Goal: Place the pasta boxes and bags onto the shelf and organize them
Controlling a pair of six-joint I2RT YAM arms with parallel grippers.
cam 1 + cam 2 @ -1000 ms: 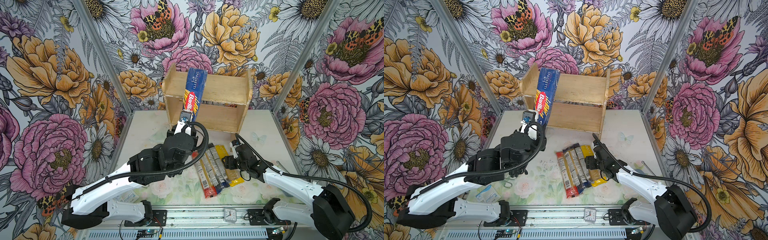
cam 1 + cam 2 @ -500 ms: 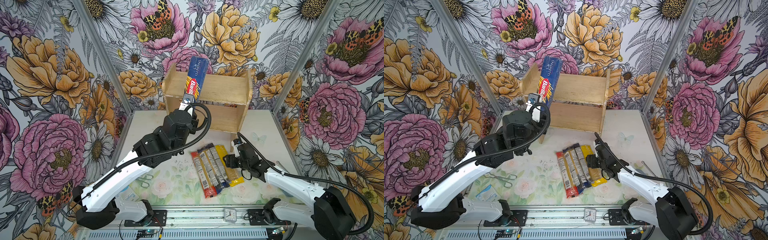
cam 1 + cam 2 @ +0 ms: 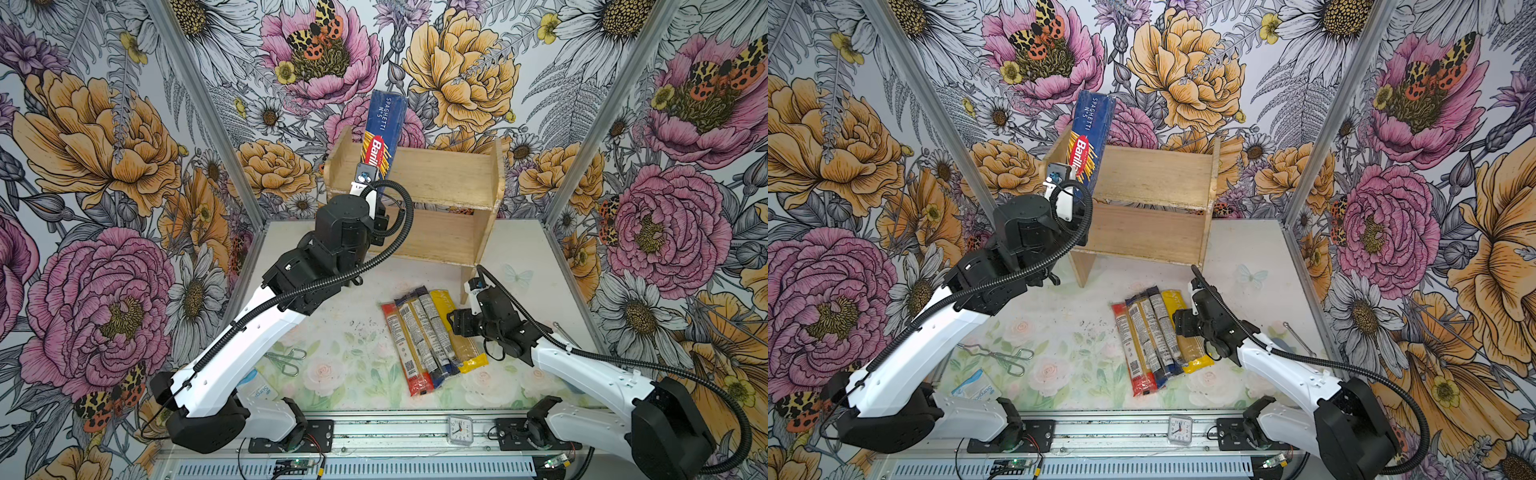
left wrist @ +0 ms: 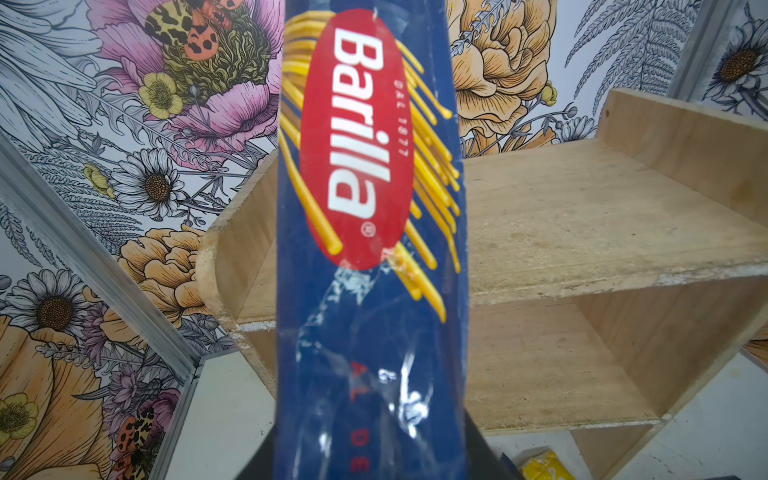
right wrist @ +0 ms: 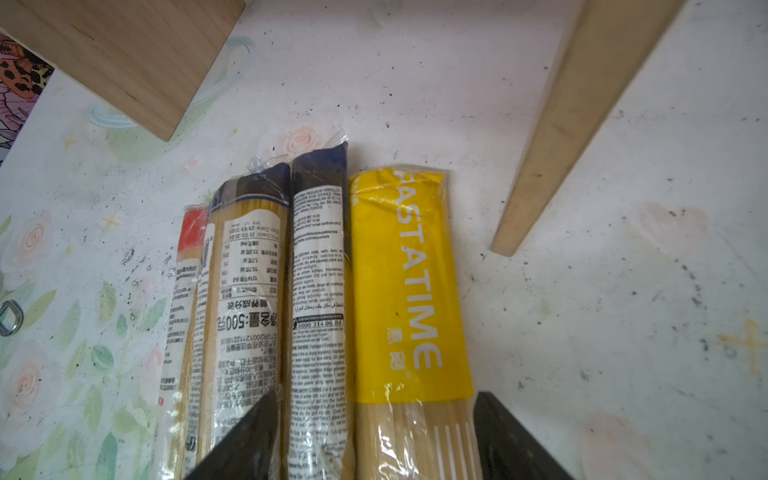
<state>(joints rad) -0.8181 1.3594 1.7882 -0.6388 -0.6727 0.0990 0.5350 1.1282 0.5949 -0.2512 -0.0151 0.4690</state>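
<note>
My left gripper [image 4: 370, 465] is shut on the lower end of the dark blue Barilla box [image 3: 380, 137] [image 3: 1088, 137]. The box stands nearly upright in the air before the left end of the wooden shelf [image 3: 440, 178] [image 3: 1154, 174] [image 4: 582, 208], its top above the upper tier. On the table lie a red-ended pack [image 3: 403, 349], two clear blue-ended packs [image 3: 422, 336] and a yellow pack [image 3: 457, 332] [image 5: 411, 291], side by side. My right gripper [image 5: 374, 440] [image 3: 455, 328] is open, low over them, its fingers [image 5: 511, 436] straddling the yellow pack and the blue-ended pack beside it.
A shelf leg [image 5: 552, 124] stands just beyond the yellow pack. Metal tongs [image 3: 286, 359] and a white-blue packet [image 3: 259, 388] lie at the front left. A small clock [image 3: 460, 428] sits on the front rail, and a thin metal rod [image 3: 565, 332] lies at the right.
The left arm has raised the Barilla box higher and carried it back toward the shelf's upper tier. The right gripper has stayed over the packs.
</note>
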